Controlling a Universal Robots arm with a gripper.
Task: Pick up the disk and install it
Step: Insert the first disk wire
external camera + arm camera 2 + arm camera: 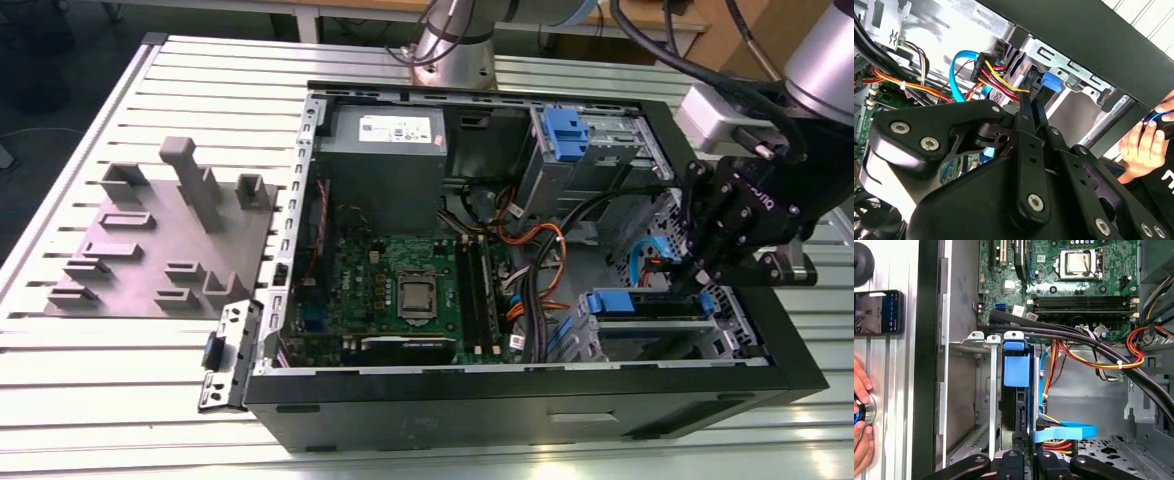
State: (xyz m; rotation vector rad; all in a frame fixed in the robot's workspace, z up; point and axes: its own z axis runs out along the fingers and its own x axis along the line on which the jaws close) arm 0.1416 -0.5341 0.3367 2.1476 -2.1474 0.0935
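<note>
Slatted metal table [107, 330] carries the open case [534, 400], where the gripper [707, 285], fingers pressed onto the disk [1016, 372], holds it upright just ahead in its bay, apparently nearly seated.

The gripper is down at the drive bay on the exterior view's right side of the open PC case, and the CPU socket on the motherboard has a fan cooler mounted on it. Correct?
Not quite. The gripper is at the drive bay on that side of the case, but the exterior view shows the CPU socket bare, with no cooler on it.
</note>
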